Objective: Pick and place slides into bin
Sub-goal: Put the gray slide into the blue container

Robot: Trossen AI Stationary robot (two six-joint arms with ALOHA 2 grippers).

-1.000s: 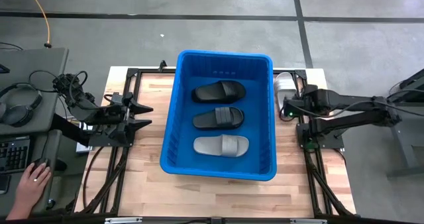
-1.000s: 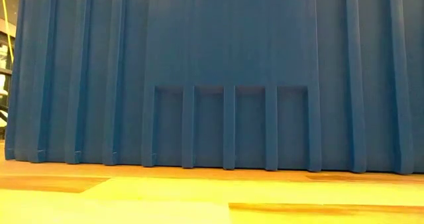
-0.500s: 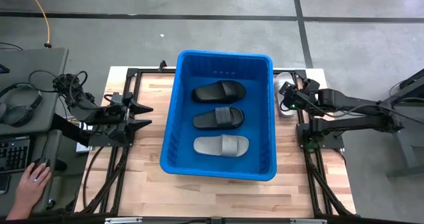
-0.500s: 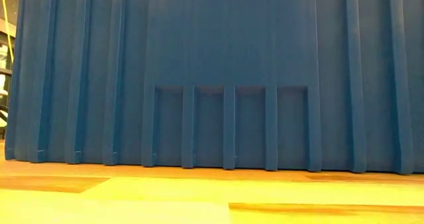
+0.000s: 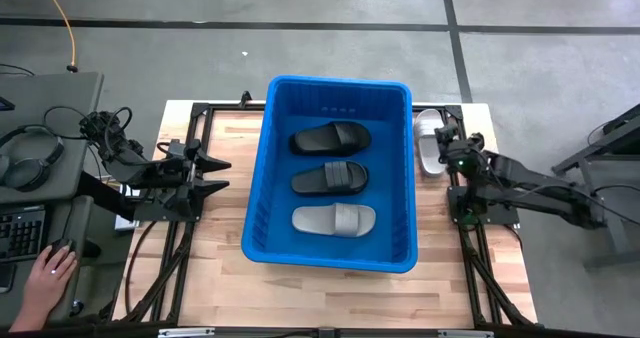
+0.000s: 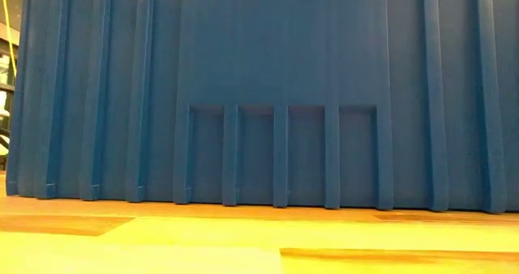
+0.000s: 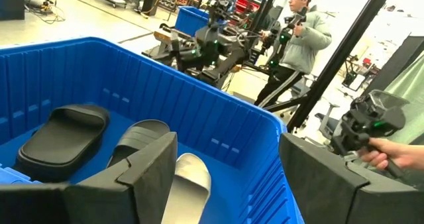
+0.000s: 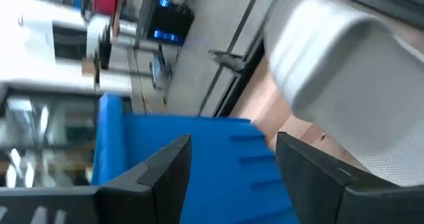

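The right gripper (image 5: 447,144) has pulled back over the last second: a moment ago it was over part of the white slide (image 5: 430,141) at about 2 o'clock on the table, hiding some of it, and now it sits just beside the slide's right edge, so nearly the whole slide shows. Its jaws stand wide with nothing between them; in its wrist view the pale slide (image 8: 344,85) is off to the upper right, apart from the fingers. That slide lies outside the bin (image 5: 262,178), just beside its right wall near the far corner. Three slides are already inside: a black one (image 5: 331,137) farthest back, a second black one (image 5: 330,177) in the middle, a grey one (image 5: 334,220) nearest. The left gripper (image 5: 215,175) waits at 9 o'clock, jaws wide and empty, as before. By my reading, the shift is a re-approach, lining up for a grasp; the last slide is not yet picked, so the task is nearly done.
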